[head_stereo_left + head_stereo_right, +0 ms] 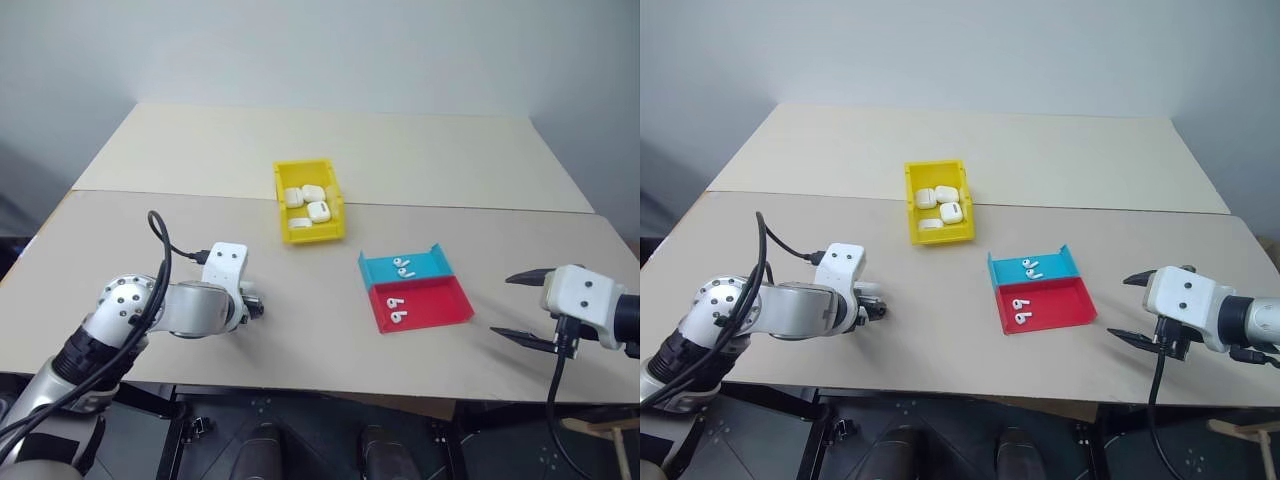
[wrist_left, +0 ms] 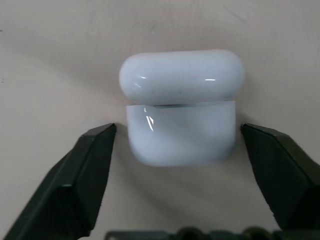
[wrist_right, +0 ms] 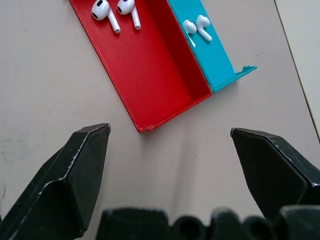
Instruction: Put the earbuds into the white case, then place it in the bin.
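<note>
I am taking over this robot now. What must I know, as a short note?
Left hand: open, fingers at both sides of the white case on the table, not touching.
Right hand: open, empty, near the red tray.
Earbuds: two in the red tray, two in the blue tray.
Bin: holds other cases.
Done: nothing. Left: load earbuds, bin the case.

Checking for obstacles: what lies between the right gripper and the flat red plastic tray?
Nothing: only bare beige tabletop separates right gripper and red tray, per right wrist view.
</note>
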Action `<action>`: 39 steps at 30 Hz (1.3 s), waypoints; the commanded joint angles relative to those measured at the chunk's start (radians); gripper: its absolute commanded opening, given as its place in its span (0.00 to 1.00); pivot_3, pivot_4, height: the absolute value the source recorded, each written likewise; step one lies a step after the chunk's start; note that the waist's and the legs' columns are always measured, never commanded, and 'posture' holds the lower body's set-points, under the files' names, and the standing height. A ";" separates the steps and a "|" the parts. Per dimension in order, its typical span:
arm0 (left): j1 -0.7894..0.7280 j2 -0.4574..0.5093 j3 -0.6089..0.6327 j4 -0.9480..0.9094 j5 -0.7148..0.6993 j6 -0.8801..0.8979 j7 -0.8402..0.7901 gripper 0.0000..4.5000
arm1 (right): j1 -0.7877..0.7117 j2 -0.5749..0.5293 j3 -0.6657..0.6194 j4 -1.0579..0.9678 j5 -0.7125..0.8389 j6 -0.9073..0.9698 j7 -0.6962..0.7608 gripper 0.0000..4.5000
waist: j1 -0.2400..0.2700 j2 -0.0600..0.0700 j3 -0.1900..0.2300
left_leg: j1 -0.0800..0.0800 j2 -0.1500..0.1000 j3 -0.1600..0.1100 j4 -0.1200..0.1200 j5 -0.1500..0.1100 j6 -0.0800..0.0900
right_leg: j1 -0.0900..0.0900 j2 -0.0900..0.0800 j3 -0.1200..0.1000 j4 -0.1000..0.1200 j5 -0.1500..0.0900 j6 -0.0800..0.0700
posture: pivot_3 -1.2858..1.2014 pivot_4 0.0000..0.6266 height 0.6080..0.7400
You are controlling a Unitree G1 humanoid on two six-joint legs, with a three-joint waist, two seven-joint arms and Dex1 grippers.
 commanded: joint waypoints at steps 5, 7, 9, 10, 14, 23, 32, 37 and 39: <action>-0.008 0.011 -0.008 -0.043 -0.005 -0.006 0.016 0.61 | -0.014 -0.002 -0.014 -0.011 -0.003 -0.005 -0.008 1.00 | 0.000 0.000 0.000 | 0.000 0.000 0.000 0.000 0.000 0.000 | 0.000 0.000 0.000 0.000 0.000 0.000 | 0.52 0.24 1.00; -0.021 0.016 -0.015 -0.058 -0.005 -0.012 0.032 0.61 | -0.016 -0.003 -0.015 -0.007 -0.003 -0.008 -0.007 1.00 | 0.000 0.000 0.000 | 0.000 0.000 0.000 0.000 0.000 0.000 | 0.000 0.000 0.000 0.000 0.000 0.000 | 0.52 0.24 1.00; -0.035 0.036 -0.012 -0.078 -0.005 -0.018 0.036 0.61 | -0.021 -0.004 -0.014 -0.002 -0.004 -0.011 -0.006 1.00 | 0.000 0.000 0.000 | 0.000 0.000 0.000 0.000 0.000 0.000 | 0.000 0.000 0.000 0.000 0.000 0.000 | 0.52 0.24 1.00; -0.042 0.052 -0.006 -0.086 -0.005 -0.015 0.023 0.61 | -0.024 -0.005 -0.013 0.000 -0.005 -0.013 -0.007 1.00 | 0.000 0.000 0.000 | 0.000 0.000 0.000 0.000 0.000 0.000 | 0.000 0.000 0.000 0.000 0.000 0.000 | 0.52 0.24 1.00; -0.086 0.225 0.073 -0.125 -0.002 0.036 -0.136 0.61 | -0.076 -0.013 0.005 0.017 -0.005 -0.025 -0.010 1.00 | -0.006 -0.002 0.001 | -0.001 0.000 0.000 0.000 0.000 0.000 | -0.001 0.000 0.000 0.000 0.000 0.000 | 0.52 0.24 1.00; -0.034 0.362 0.351 -0.412 0.396 -0.057 -0.781 0.61 | -0.215 -0.011 0.063 0.090 -0.016 -0.078 -0.003 1.00 | -0.002 -0.003 0.002 | -0.002 0.000 0.000 -0.003 0.000 -0.001 | -0.001 0.000 -0.001 -0.004 0.000 0.000 | 0.52 0.24 1.00; 0.365 -0.048 0.306 -0.424 1.165 -0.876 -1.568 0.61 | -0.282 -0.010 0.091 0.079 -0.023 -0.106 -0.018 1.00 | 0.000 0.000 0.002 | -0.005 0.001 0.001 -0.003 0.001 -0.001 | -0.002 0.001 -0.001 -0.011 0.003 0.000 | 0.52 0.24 1.00; 0.480 -0.251 0.297 -0.278 1.225 -1.143 -1.909 0.61 | -0.259 0.002 0.063 -0.033 -0.001 -0.076 -0.036 1.00 | -0.002 0.001 0.001 | -0.007 0.002 0.001 -0.002 0.000 0.000 | -0.002 0.001 -0.001 -0.011 0.003 0.001 | 0.52 0.24 1.00; 0.483 -0.304 0.304 -0.212 1.216 -1.193 -1.994 0.61 | -0.253 0.002 0.062 -0.075 0.015 -0.060 -0.033 1.00 | -0.002 0.002 0.000 | -0.006 0.002 0.001 -0.002 0.000 0.000 | -0.002 0.001 -0.001 -0.010 0.003 0.001 | 0.52 0.24 1.00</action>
